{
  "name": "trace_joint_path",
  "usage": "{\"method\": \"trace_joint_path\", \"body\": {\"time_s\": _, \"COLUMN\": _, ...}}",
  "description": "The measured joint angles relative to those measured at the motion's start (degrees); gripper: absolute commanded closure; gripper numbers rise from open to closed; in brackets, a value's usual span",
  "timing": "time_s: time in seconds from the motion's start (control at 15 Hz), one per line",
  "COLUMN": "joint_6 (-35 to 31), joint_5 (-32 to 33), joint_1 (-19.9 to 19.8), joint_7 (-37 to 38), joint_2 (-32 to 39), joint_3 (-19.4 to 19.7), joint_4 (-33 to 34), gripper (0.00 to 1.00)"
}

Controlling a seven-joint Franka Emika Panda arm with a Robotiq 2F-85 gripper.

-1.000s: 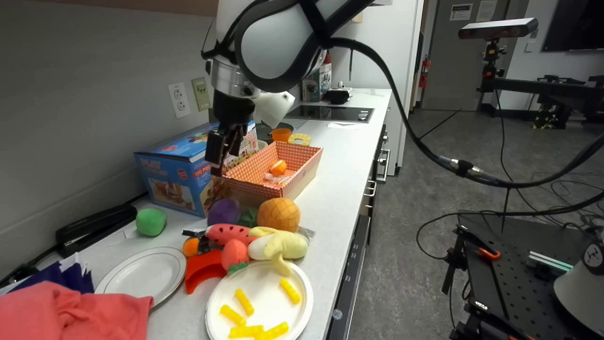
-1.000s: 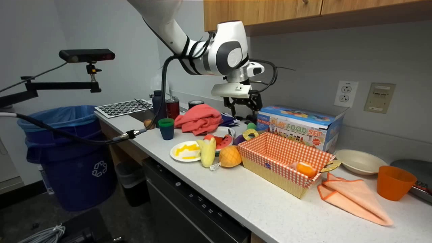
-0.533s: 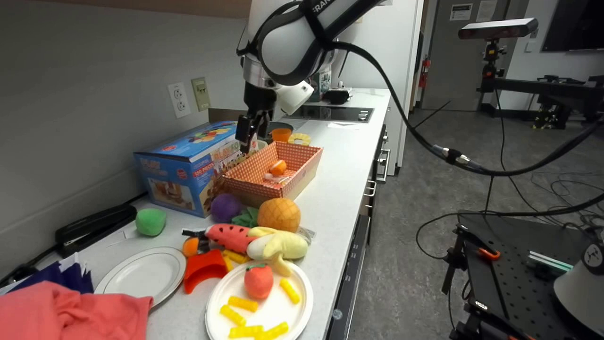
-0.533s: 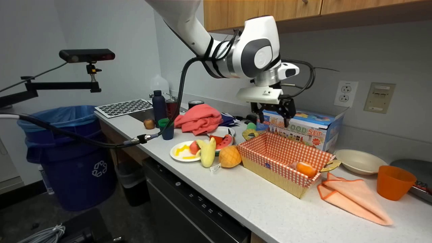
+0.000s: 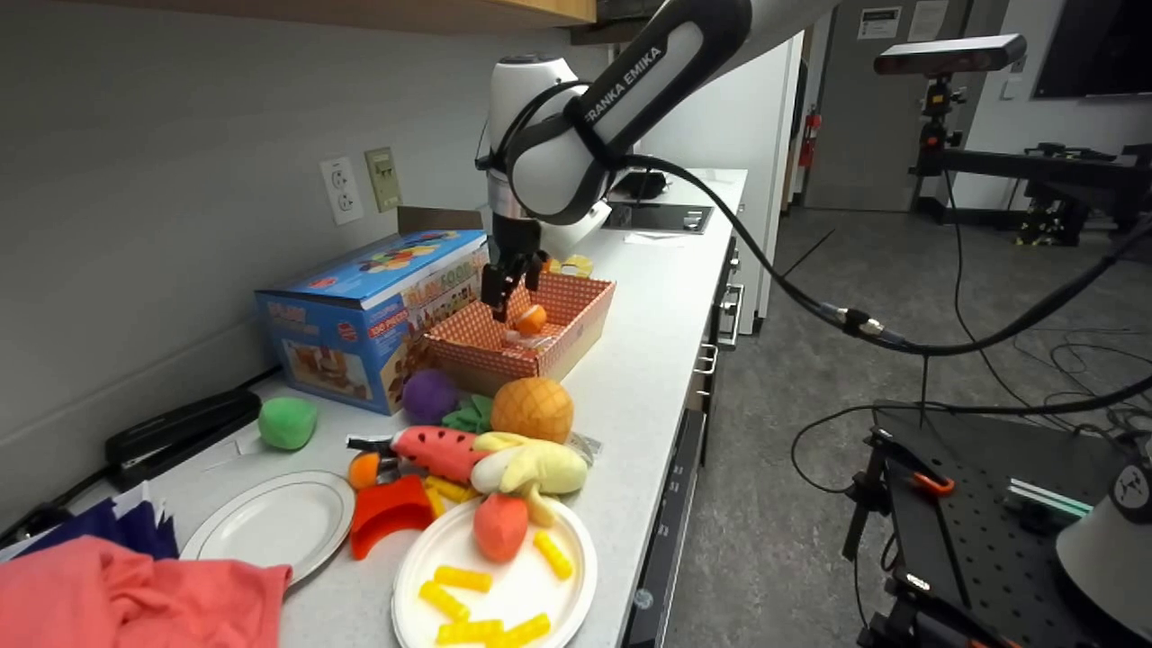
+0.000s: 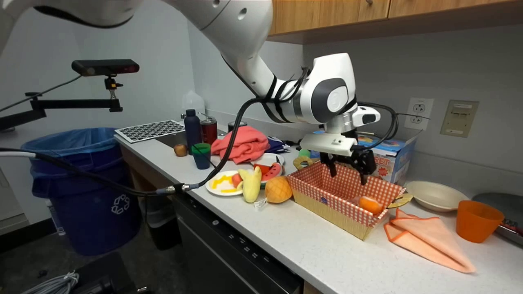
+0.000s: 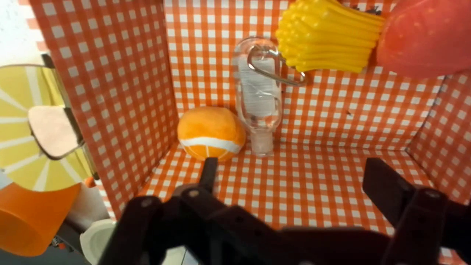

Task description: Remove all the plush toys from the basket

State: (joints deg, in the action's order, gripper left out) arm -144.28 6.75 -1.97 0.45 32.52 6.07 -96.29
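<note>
The basket [image 6: 318,206], lined in orange-and-white check, holds an orange ball plush [image 7: 211,129] in one corner. Over it my gripper [image 6: 348,176] points down, open, nothing between its fingers; in the wrist view one fingertip overlaps the plush's lower edge, and contact cannot be judged. A clear bottle [image 7: 259,88] leans beside the plush. At the wrist view's upper right are a ridged yellow piece [image 7: 327,38] and a cut-off pink-red round thing [image 7: 427,36]. Outside lie pineapple [image 5: 533,411], banana [image 5: 540,468], purple [image 5: 430,396] and green [image 5: 288,423] plush toys, plus a red-pink one [image 5: 500,526].
Behind the basket stands a blue printed box [image 5: 333,351]. A white plate [image 5: 490,603] with yellow pieces and a red cloth [image 5: 126,594] lie at the near end. An orange cup [image 6: 478,222], a bowl [image 6: 437,196] and a peach cloth [image 6: 429,241] flank the basket's far end.
My open gripper has travelled from beyond the box's near end to above the basket and lowered. The red-pink plush has tumbled onto the plate of yellow pieces and turned over.
</note>
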Motion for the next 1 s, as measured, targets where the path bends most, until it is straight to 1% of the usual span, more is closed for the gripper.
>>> {"method": "trace_joint_path", "body": {"time_s": 0.4, "joint_6": 0.4, "joint_5": 1.8, "joint_1": 0.2, "joint_7": 4.3, "joint_2": 6.6, "joint_3": 2.5, "joint_4": 6.7, "gripper": 0.00}}
{"method": "trace_joint_path", "body": {"time_s": 0.67, "joint_6": 1.9, "joint_5": 2.0, "joint_1": 0.2, "joint_7": 5.6, "joint_2": 9.7, "joint_3": 3.9, "joint_4": 9.4, "gripper": 0.00}}
{"method": "trace_joint_path", "body": {"time_s": 0.73, "joint_6": 2.4, "joint_5": 2.0, "joint_1": 0.2, "joint_7": 5.9, "joint_2": 10.3, "joint_3": 4.1, "joint_4": 10.0, "gripper": 0.04}}
{"method": "trace_joint_path", "body": {"time_s": 0.8, "joint_6": 2.8, "joint_5": 2.0, "joint_1": 0.2, "joint_7": 6.2, "joint_2": 10.8, "joint_3": 4.2, "joint_4": 10.4, "gripper": 0.21}}
{"method": "trace_joint_path", "body": {"time_s": 0.87, "joint_6": 3.2, "joint_5": 2.0, "joint_1": 0.2, "joint_7": 6.4, "joint_2": 11.3, "joint_3": 4.3, "joint_4": 10.9, "gripper": 0.29}}
{"method": "trace_joint_path", "body": {"time_s": 0.93, "joint_6": 3.8, "joint_5": 2.0, "joint_1": 0.2, "joint_7": 6.7, "joint_2": 11.7, "joint_3": 4.3, "joint_4": 11.3, "gripper": 0.31}}
{"method": "trace_joint_path", "body": {"time_s": 1.0, "joint_6": 4.1, "joint_5": 2.0, "joint_1": 0.2, "joint_7": 6.9, "joint_2": 12.1, "joint_3": 4.3, "joint_4": 11.7, "gripper": 0.38}}
